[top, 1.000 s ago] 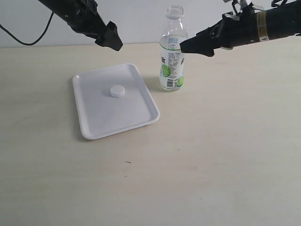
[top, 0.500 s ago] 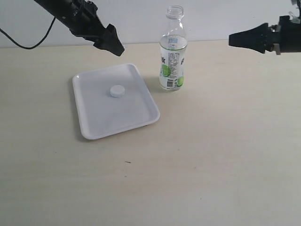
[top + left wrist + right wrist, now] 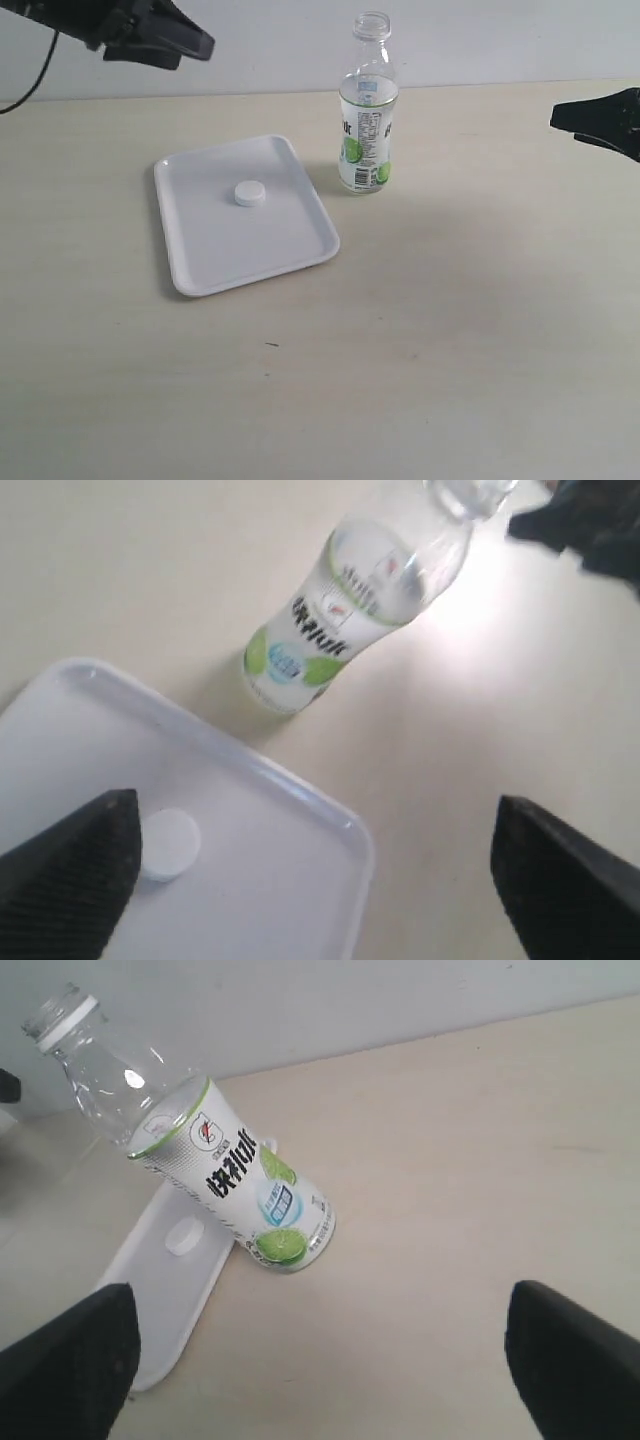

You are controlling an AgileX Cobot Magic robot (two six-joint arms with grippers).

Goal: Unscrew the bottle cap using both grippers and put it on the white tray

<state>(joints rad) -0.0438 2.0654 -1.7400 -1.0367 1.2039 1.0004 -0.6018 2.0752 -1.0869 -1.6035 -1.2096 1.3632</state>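
Note:
The white bottle cap (image 3: 250, 193) lies flat near the middle of the white tray (image 3: 210, 265); both wrist views catch it too, cap (image 3: 168, 844) and cap (image 3: 183, 1237). The clear bottle (image 3: 367, 115) with the lime label stands upright and uncapped just right of the tray. My left gripper (image 3: 190, 43) hangs high at the back left, open and empty, well away from the tray. At the right edge my right gripper (image 3: 580, 122) is also open and empty, far from the bottle. Black fingertips (image 3: 70, 880) frame the tray (image 3: 300, 800), and fingertips (image 3: 575, 1360) frame the bottle (image 3: 230, 1180).
The beige table (image 3: 420, 340) spreads out in front and to the right of the tray and bottle. A pale wall (image 3: 280, 40) runs along the back edge. A black cable (image 3: 30, 85) hangs from the left arm at the far left.
Both arms have pulled back from the bottle: the left gripper up and to the left, the right gripper to the right edge. Cap, tray and bottle have stayed put.

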